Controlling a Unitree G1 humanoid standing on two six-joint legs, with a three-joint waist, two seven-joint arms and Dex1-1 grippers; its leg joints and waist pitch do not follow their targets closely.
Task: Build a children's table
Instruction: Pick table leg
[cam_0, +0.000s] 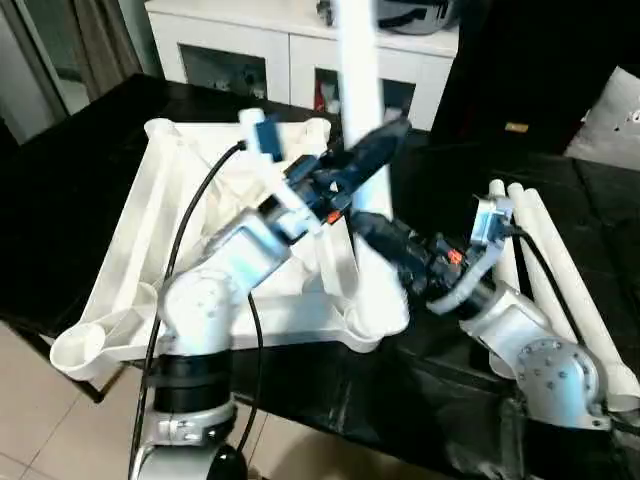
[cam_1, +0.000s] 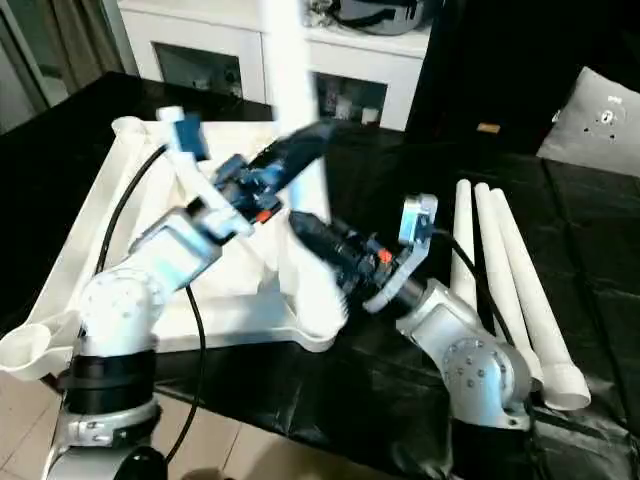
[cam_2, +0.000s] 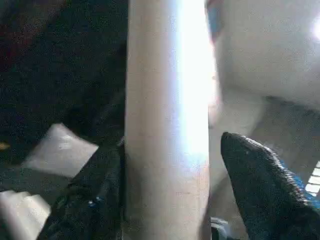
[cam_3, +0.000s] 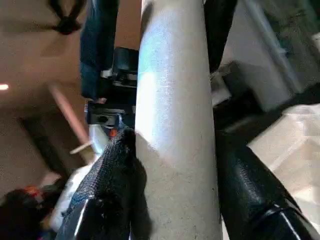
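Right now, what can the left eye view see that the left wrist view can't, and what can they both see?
Left eye view only: the whole upside-down tabletop, three spare legs lying on the black table, the white cabinet, and the right gripper shut on the upright leg low down.

Left wrist view only: a close look at a black finger standing just off the leg.

Both: the upright leg between the left gripper jaws.

Two silver forearms are angled inward over the bench. The right tool (cam_3: 170, 190) is clamped around an upright leg (cam_0: 362, 150); the left tool (cam_2: 170, 190) straddles it higher, one finger (cam_2: 265, 185) apart.
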